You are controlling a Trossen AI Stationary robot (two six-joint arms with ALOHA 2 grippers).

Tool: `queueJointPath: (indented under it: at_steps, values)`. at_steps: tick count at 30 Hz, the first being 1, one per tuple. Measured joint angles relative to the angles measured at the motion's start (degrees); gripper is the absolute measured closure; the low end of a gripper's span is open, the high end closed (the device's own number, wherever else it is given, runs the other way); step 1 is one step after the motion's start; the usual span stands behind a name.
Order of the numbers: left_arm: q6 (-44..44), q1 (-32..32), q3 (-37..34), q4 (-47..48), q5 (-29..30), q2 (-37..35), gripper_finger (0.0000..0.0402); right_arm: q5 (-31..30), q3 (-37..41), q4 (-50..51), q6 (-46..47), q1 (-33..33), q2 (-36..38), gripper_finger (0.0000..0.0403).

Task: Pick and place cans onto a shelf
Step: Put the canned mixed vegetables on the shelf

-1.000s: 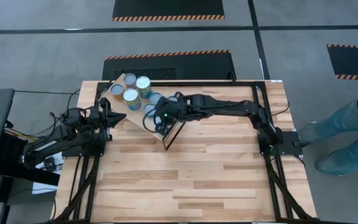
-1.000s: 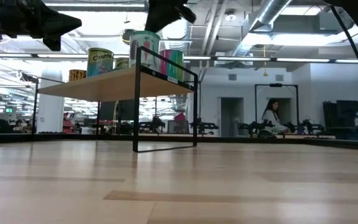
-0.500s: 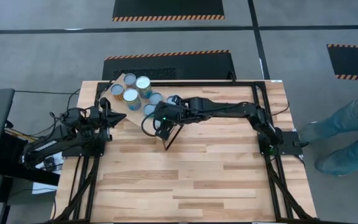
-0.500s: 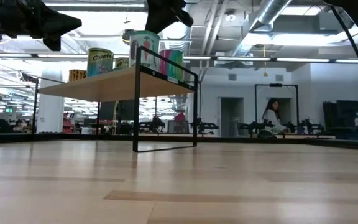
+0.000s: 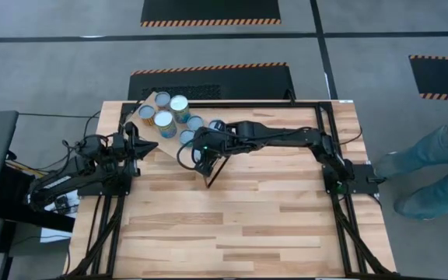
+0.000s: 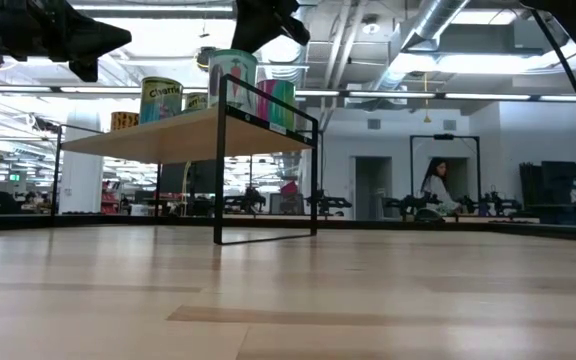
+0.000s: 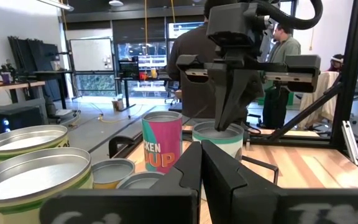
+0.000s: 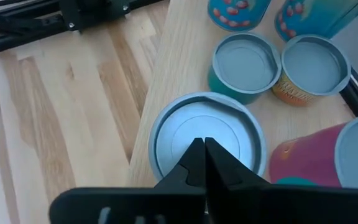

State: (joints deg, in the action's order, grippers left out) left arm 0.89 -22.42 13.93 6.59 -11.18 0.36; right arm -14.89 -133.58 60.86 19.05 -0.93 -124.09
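Right claw (image 8: 199,163) clenched, empty, just above silvery lid of teal-green can (image 8: 205,140) at shelf (image 5: 150,132) near end. Left claw (image 7: 201,171) clenched, empty, hovering left of shelf over tabletop (image 5: 239,218).

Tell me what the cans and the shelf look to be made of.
The cans look like metal: dull silvery ribbed tops, glossy printed labels around the sides. The shelf looks like a pale, matte wooden board with visible grain, on a thin, dark, probably metal frame.
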Motion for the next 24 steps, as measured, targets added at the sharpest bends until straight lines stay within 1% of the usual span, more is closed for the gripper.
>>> queueJointPath:
  at_steps: [4,10,13,24]
  values:
    - [0.0,0.0,0.0,0.0,0.0,0.0,0.0402,1.44,0.0,0.45,0.42,0.36,-0.04,0.0394]
    - [0.0,0.0,0.0,-0.02,0.0,0.0,0.0402,1.82,-0.28,0.46,0.57,0.81,-1.72,0.0393]
    - [0.0,0.0,0.0,-0.01,-0.03,0.02,0.0402,0.94,-0.32,-0.48,0.29,0.85,-2.45,0.0393]
    - [-0.01,-0.01,0.0,-0.02,-0.07,0.0,0.0401,1.39,-0.17,-0.36,0.39,1.42,-2.29,0.0392]
